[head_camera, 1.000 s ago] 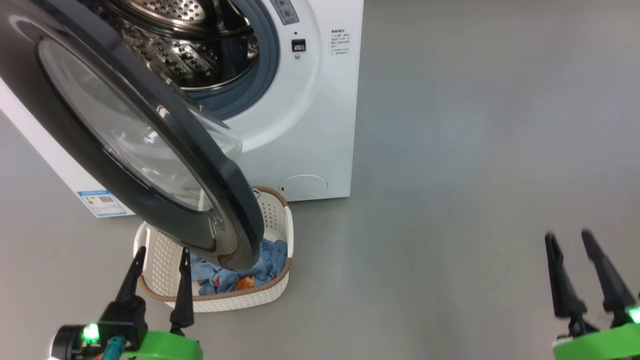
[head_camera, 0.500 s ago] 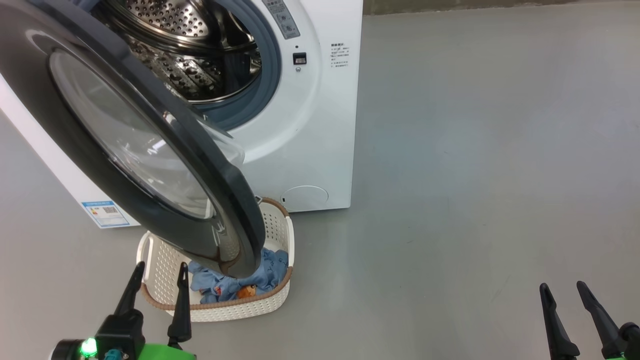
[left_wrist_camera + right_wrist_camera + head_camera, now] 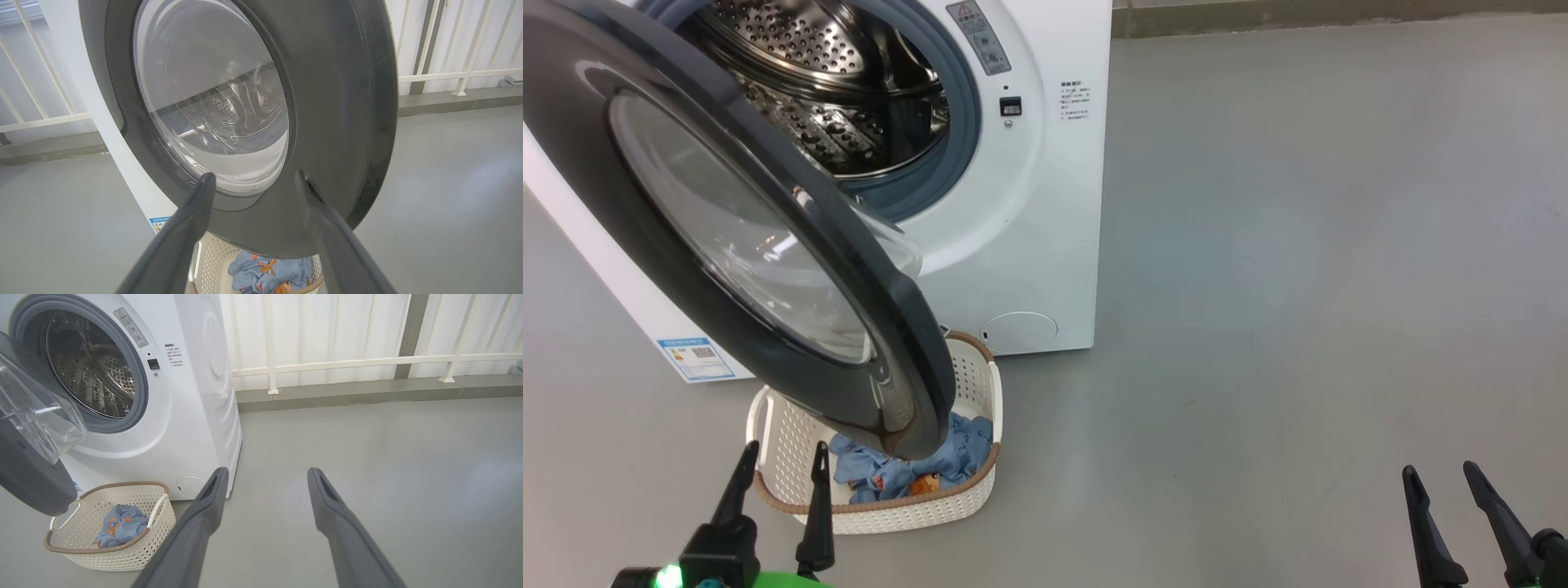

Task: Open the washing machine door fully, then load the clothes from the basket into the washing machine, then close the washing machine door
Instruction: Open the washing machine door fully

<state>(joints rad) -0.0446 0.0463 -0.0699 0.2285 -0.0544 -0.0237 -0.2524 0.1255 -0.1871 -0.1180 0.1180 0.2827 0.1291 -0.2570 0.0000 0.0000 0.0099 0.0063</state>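
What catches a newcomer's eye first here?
A big round door with a glossy black rim and clear glass bowl stands open at the head view's left, on a white boxy washing machine. Beneath its edge, a cream perforated basket on the grey floor holds light blue clothes with orange prints.

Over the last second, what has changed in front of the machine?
The camera tipped up a little, so the whole view slid down. Beyond that, the right pincer pulled back, lower in view, open and empty. The left pincer, washing machine door, basket and clothes stayed put; nothing was grasped.
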